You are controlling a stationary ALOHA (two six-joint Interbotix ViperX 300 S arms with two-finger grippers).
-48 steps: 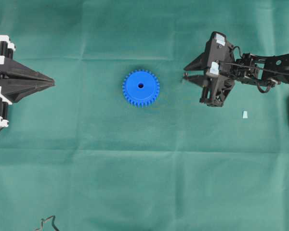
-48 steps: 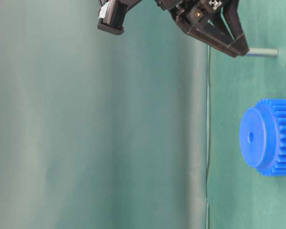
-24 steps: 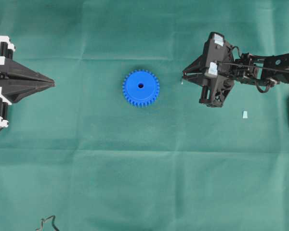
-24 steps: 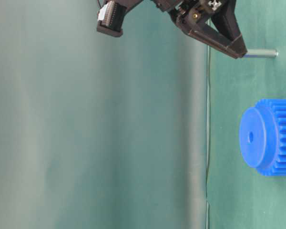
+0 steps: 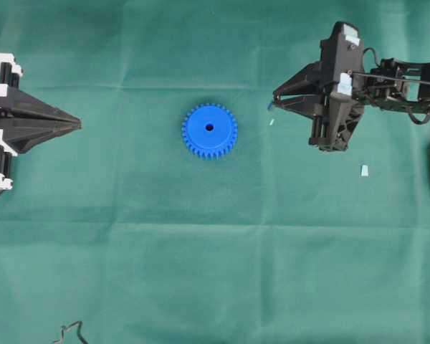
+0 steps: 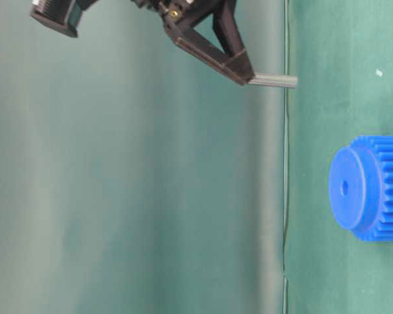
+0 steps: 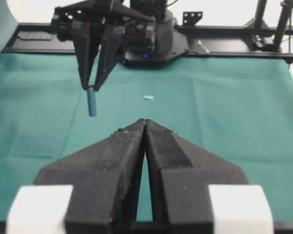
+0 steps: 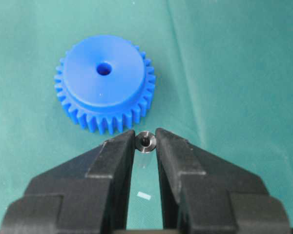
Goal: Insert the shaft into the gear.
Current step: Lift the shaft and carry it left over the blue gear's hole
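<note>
So the right claw (image 8: 145, 146) is clamped on the shaft (image 8: 146, 142), holding it up off the bench (image 5: 201, 272), left claw (image 7: 145, 127) pressed together, and the gear (image 5: 209, 130) sits flat with its hole empty, so insertion's left.

Cloth (image 5: 215, 251) btwn hand (image 5: 272, 109) & gear (image 5: 209, 130) open (tape scrap (image 5: 271, 122)).

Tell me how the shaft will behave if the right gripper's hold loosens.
The shaft looks like smooth metal pinched only at its top by the right gripper, so it could slip straight down. Being a round, stiff pin, it would likely topple and roll on the green cloth.
</note>
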